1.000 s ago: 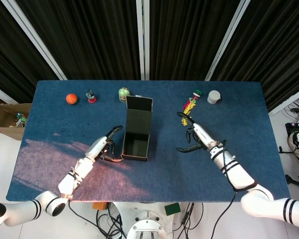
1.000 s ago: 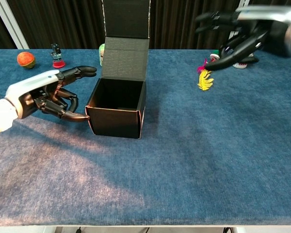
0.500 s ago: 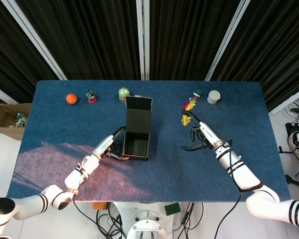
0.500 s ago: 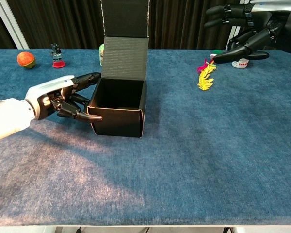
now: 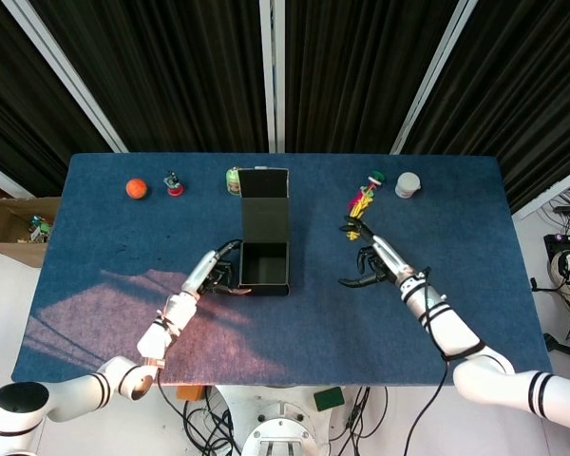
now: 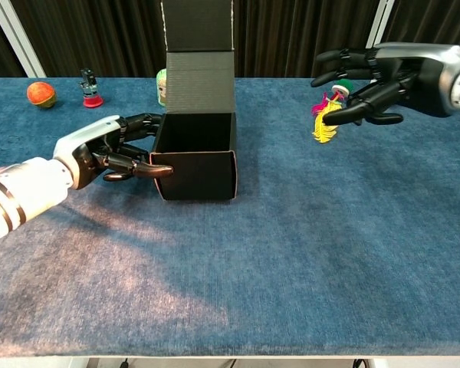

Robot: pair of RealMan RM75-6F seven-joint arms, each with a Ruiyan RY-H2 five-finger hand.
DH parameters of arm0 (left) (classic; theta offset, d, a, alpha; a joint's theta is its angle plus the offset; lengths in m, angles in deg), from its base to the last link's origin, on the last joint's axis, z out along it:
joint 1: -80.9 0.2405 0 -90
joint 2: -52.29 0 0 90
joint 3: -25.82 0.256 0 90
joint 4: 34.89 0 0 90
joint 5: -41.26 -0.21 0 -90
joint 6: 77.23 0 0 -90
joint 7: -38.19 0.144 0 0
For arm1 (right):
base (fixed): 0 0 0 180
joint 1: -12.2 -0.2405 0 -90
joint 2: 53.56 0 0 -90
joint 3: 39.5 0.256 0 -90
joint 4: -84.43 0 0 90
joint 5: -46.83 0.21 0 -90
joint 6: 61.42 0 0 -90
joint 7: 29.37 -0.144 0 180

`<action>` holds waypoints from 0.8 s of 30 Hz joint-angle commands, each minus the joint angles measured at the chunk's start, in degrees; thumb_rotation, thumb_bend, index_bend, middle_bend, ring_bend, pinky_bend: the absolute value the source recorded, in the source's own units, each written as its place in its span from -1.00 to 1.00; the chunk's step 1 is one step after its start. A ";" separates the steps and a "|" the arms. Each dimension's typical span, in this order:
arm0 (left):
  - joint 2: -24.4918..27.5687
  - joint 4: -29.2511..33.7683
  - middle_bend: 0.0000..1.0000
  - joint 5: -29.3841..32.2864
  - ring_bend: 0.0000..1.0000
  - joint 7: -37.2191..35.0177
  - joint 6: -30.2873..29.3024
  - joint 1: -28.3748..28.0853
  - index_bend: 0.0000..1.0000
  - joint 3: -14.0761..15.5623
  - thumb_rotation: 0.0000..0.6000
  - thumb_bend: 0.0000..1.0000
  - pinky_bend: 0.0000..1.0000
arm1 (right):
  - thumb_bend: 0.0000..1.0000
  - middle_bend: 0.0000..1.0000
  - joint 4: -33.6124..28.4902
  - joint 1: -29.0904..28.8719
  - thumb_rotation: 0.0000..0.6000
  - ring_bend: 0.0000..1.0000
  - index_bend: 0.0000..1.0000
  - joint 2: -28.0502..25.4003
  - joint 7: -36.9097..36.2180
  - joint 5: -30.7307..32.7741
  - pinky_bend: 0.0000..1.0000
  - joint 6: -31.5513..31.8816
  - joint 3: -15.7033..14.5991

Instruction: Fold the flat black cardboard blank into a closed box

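Behind the blue table (image 5: 123, 247), dark pleated curtains (image 5: 171, 66) hang between white frames.

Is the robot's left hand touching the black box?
Touching. In the chest view the left hand has its fingertips against the black box: one lies across the front wall's left edge, others meet the left wall, with no gap showing.
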 commanded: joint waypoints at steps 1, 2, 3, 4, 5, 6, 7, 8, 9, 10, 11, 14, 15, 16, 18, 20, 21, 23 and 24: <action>0.33 0.96 0.05 -0.64 0.46 -0.10 -0.97 0.53 0.18 0.12 1.00 -0.79 1.00 | -0.94 -0.68 6.32 -7.18 1.00 0.32 -1.00 4.09 4.98 12.01 1.00 -6.59 2.18; 0.64 1.58 0.05 -1.10 0.46 -0.02 -1.70 0.84 0.18 0.32 1.00 -0.79 1.00 | -0.93 -0.68 7.99 -9.31 1.00 0.32 -1.00 4.96 6.69 15.41 1.00 -7.80 2.33; 0.92 2.09 0.05 -1.52 0.46 0.10 -2.22 1.05 0.18 0.54 1.00 -0.79 1.00 | -0.92 -0.67 9.13 -10.76 1.00 0.32 -1.00 5.76 8.10 17.69 1.00 -7.94 2.37; 1.28 2.70 0.05 -1.97 0.46 0.17 -2.74 1.29 0.18 0.81 1.00 -0.79 1.00 | -0.92 -0.66 10.10 -12.13 1.00 0.32 -1.00 6.61 9.67 19.73 1.00 -7.75 2.24; 1.77 3.54 0.05 -2.62 0.46 0.30 -3.43 1.56 0.17 1.19 1.00 -0.79 1.00 | -0.91 -0.65 11.07 -13.79 1.00 0.33 -1.00 7.72 11.51 22.47 1.00 -7.32 2.14; 2.11 4.12 0.05 -3.10 0.46 0.49 -3.93 1.74 0.17 1.46 1.00 -0.79 1.00 | -0.91 -0.64 11.60 -14.92 1.00 0.33 -0.99 8.58 12.58 24.54 1.00 -6.84 2.28; 2.55 4.89 0.05 -3.72 0.46 0.77 -4.47 1.91 0.17 1.80 1.00 -0.79 1.00 | -0.90 -0.64 12.19 -16.40 1.00 0.33 -0.99 9.54 13.93 27.10 1.00 -6.44 2.46; 2.88 5.51 0.05 -4.12 0.46 0.89 -4.80 2.00 0.16 2.03 1.00 -0.79 1.00 | -0.89 -0.64 12.62 -17.45 1.00 0.33 -0.99 10.22 14.89 28.86 1.00 -5.99 2.66; 3.19 6.11 0.05 -4.47 0.46 1.03 -5.06 2.06 0.16 2.21 1.00 -0.80 1.00 | -0.88 -0.63 13.01 -18.42 1.00 0.34 -0.99 10.97 15.76 30.44 1.00 -5.25 2.97; 3.48 6.68 0.04 -4.82 0.46 1.18 -5.31 2.08 0.16 2.36 1.00 -0.79 1.00 | -0.87 -0.62 13.31 -19.33 1.00 0.34 -0.99 11.69 16.65 31.81 1.00 -4.46 3.28; 3.81 7.33 0.04 -5.19 0.46 1.44 -5.51 2.08 0.16 2.54 1.00 -0.80 1.00 | -0.86 -0.61 13.53 -20.43 1.00 0.35 -0.98 12.58 17.67 33.44 1.00 -3.50 3.78; 4.17 8.18 0.04 -5.50 0.46 2.24 -5.39 1.81 0.15 2.58 1.00 -0.80 1.00 | -0.86 -0.58 12.81 -22.51 1.00 0.36 -0.96 14.34 19.13 36.14 1.00 -1.68 5.62; 4.13 8.17 0.03 -5.42 0.46 2.55 -5.25 1.71 0.15 2.50 1.00 -0.80 1.00 | -0.88 -0.57 12.42 -22.85 1.00 0.36 -0.95 14.67 19.25 36.50 1.00 -1.32 6.19; 3.95 7.85 0.03 -5.33 0.46 3.31 -5.04 1.49 0.15 2.36 1.00 -0.80 1.00 | -0.89 -0.56 11.40 -23.19 1.00 0.36 -0.95 15.07 18.78 36.51 1.00 -1.12 7.47; 3.53 7.22 0.03 -4.88 0.46 4.41 -4.49 1.20 0.15 2.07 1.00 -0.80 1.00 | -0.93 -0.53 9.59 -23.11 1.00 0.38 -0.92 15.26 17.51 35.88 1.00 -1.04 9.37; 3.16 6.53 0.03 -3.79 0.46 5.36 -3.22 0.82 0.14 1.57 1.00 -0.80 1.00 | -0.96 -0.51 6.51 -22.28 1.00 0.38 -0.90 14.49 15.59 33.96 1.00 -2.02 11.29; 3.08 6.29 0.02 -3.36 0.46 5.67 -2.74 0.67 0.14 1.34 1.00 -0.80 1.00 | -0.98 -0.51 5.06 -21.84 1.00 0.38 -0.89 13.79 15.06 32.96 1.00 -2.81 11.74; 2.87 5.60 0.02 -2.44 0.46 6.79 -1.95 0.47 0.14 0.87 1.00 -0.80 1.00 | -1.00 -0.50 1.84 -21.10 1.00 0.39 -0.88 11.83 15.22 30.60 1.00 -4.14 11.76; 2.78 5.38 0.02 -2.07 0.46 7.26 -1.71 0.44 0.13 0.68 1.00 -0.80 1.00 | -1.00 -0.50 0.51 -20.96 1.00 0.39 -0.88 10.95 15.91 29.65 1.00 -4.54 11.26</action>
